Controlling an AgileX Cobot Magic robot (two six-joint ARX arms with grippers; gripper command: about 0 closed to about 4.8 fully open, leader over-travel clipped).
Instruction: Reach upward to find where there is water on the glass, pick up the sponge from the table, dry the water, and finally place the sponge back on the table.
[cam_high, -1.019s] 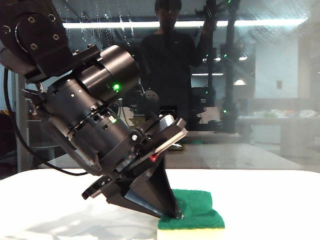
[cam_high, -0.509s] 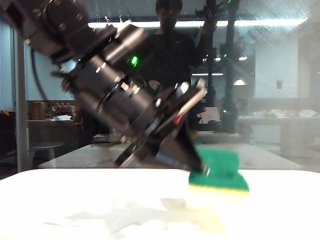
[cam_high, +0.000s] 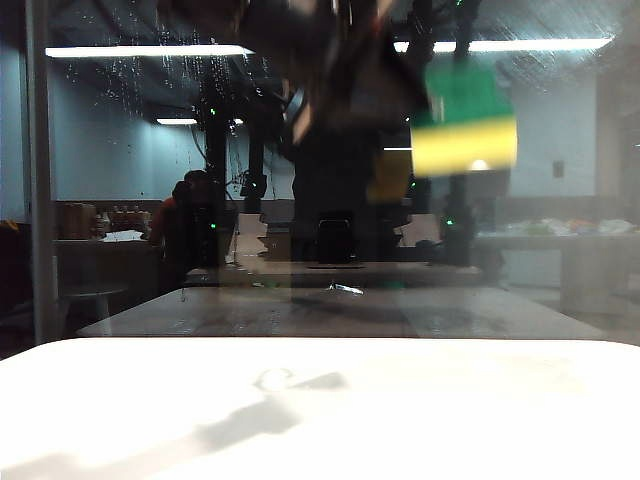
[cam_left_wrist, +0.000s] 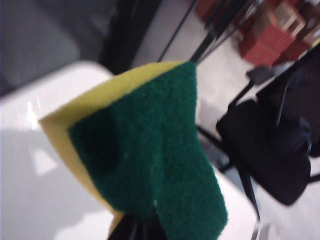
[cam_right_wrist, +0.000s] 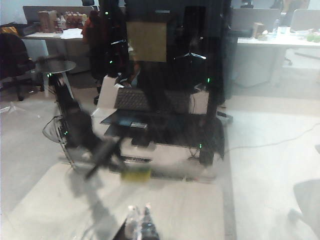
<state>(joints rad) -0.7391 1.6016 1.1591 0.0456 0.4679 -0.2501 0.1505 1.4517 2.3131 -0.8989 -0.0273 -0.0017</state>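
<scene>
The sponge (cam_high: 465, 120), green over yellow, hangs blurred high in the exterior view, close to the glass (cam_high: 560, 250). My left gripper (cam_high: 420, 95) is a dark blur just left of it and is shut on it. In the left wrist view the sponge (cam_left_wrist: 150, 150) fills the middle, pinched in the left gripper (cam_left_wrist: 142, 227) at its near end, with the white table (cam_left_wrist: 30, 165) far below. Water (cam_high: 130, 75) shows as pale droplets and thin drip streaks at the pane's upper left. My right gripper (cam_right_wrist: 140, 215) faces the glass, fingertips together and empty.
A grey vertical frame strip (cam_high: 38, 170) stands at the far left of the pane. The arm's shadow (cam_high: 250, 410) lies on the table (cam_high: 500, 400). A black office chair (cam_left_wrist: 270, 145) stands on the floor beyond the table's edge.
My left gripper has lifted the sponge off the table and carried it up and to the right, to the top of the exterior view. The right arm has kept still.
</scene>
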